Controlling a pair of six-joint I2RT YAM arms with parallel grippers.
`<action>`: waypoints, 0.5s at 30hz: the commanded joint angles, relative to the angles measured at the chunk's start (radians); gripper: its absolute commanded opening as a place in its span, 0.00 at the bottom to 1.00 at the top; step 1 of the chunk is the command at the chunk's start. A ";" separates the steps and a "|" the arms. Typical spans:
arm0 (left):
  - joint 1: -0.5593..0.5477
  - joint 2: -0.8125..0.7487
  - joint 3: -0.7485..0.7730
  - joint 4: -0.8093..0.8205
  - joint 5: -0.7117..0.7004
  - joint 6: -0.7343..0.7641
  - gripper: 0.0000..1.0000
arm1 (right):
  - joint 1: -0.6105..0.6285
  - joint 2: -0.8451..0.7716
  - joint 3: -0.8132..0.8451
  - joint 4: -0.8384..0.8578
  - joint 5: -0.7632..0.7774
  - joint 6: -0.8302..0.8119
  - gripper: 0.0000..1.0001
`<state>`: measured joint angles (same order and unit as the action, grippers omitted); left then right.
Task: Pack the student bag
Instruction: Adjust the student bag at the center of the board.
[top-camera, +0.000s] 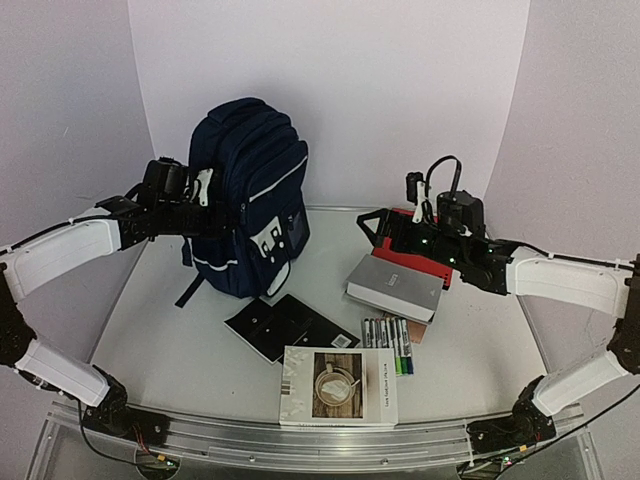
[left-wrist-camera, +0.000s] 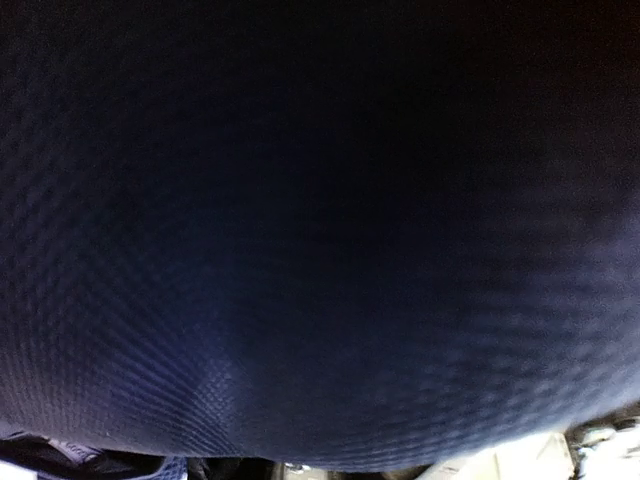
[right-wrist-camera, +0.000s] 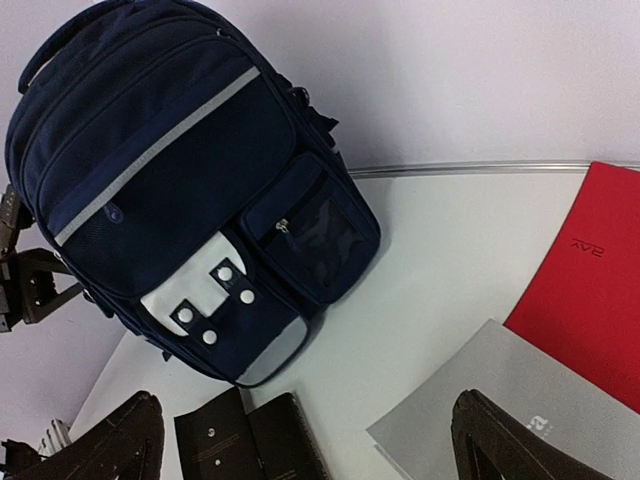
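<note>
The bag (top-camera: 250, 180) stands upright at the back left of the table (top-camera: 170, 330). My left gripper (top-camera: 205, 192) is against its side, but I can't tell how far it's closed. My right gripper (right-wrist-camera: 305, 400) gapes wide, empty.

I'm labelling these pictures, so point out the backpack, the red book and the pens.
backpack (top-camera: 252, 165), overhead view, on its navy fabric.
red book (right-wrist-camera: 590, 285), right wrist view, on its bare cover.
pens (top-camera: 388, 345), overhead view, on the middle of the row.
</note>
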<state>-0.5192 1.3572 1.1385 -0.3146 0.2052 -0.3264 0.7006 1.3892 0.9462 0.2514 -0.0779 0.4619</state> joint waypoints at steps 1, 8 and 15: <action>-0.013 -0.052 0.022 0.003 0.089 -0.093 0.27 | 0.114 0.051 0.134 0.049 0.103 0.058 0.98; -0.012 -0.173 0.034 -0.113 -0.041 -0.103 0.59 | 0.265 0.189 0.293 0.049 0.213 0.069 0.96; -0.009 -0.173 0.071 -0.292 -0.247 -0.101 0.62 | 0.305 0.368 0.471 0.037 0.204 0.075 0.85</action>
<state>-0.5331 1.1576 1.1556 -0.4795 0.1091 -0.4213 0.9977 1.6702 1.3051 0.2806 0.0975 0.5274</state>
